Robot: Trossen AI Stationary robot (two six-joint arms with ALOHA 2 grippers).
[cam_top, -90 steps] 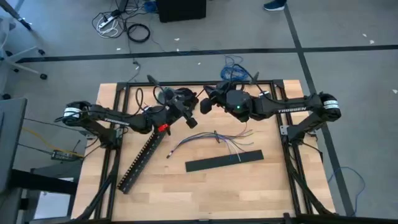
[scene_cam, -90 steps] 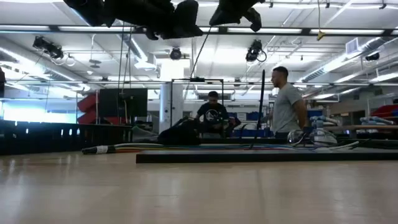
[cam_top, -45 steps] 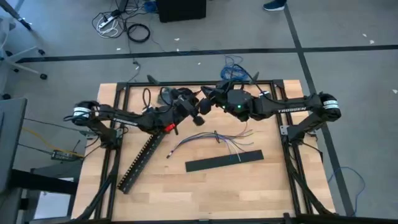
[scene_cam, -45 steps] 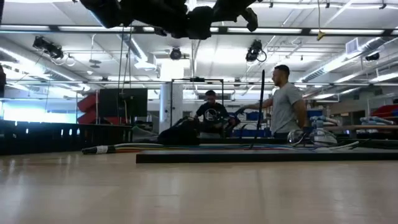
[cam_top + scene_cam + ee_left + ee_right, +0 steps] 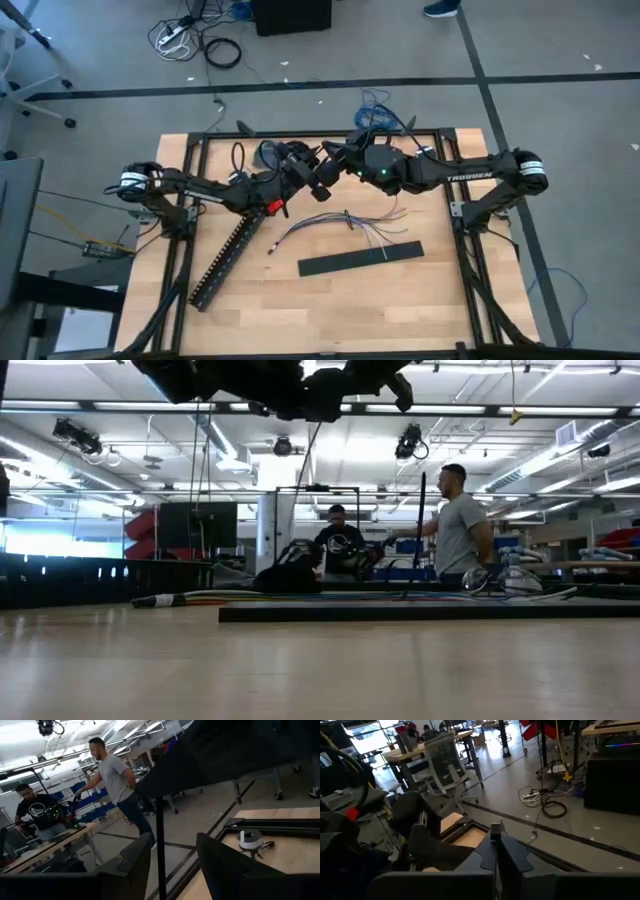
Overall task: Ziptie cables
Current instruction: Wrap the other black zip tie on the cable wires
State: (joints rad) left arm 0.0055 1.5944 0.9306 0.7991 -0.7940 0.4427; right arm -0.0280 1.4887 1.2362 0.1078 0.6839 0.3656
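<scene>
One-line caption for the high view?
Two dark arms meet above the table's far edge; loose multicoloured wire bundle lies untouched beside flat black bar.

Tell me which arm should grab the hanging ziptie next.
Left. The right gripper looks shut on the ziptie at its top, while the open left gripper straddles the hanging strip, both raised above the cables.

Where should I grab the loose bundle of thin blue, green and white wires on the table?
Pinch the wire bundle at its middle, where strands run together, straight from above: it lies flat on the wooden table and its ends fan apart.
</scene>
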